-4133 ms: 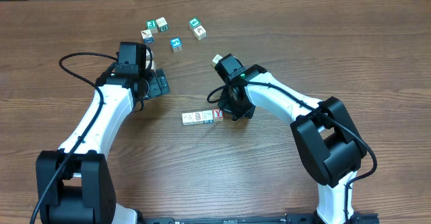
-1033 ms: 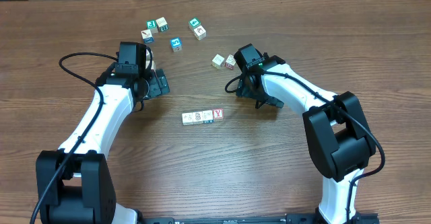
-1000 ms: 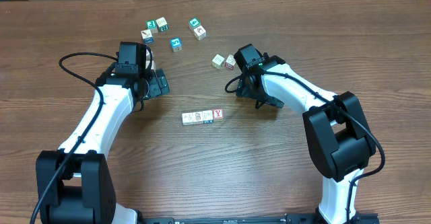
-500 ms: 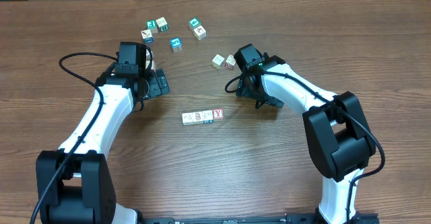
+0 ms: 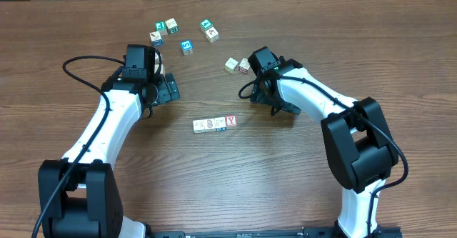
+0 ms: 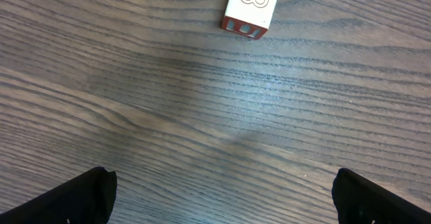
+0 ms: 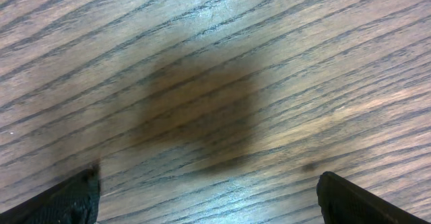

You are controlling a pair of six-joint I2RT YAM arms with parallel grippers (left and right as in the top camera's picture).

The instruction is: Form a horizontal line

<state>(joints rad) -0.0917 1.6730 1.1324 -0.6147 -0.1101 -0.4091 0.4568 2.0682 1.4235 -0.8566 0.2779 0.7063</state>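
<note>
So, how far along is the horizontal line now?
Done: the horizontal line, a short touching row ending in the red Y cube. In hand: nothing; left gripper and right gripper have open, empty jaws. Left: loose cubes lie scattered beyond.

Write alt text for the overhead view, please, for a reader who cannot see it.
A short row of touching white letter cubes, a red Y on the end nearer the right arm, lies on a wooden table between it and the left arm. Both arms' jaws are open and empty. Several loose cubes lie scattered beyond.
</note>
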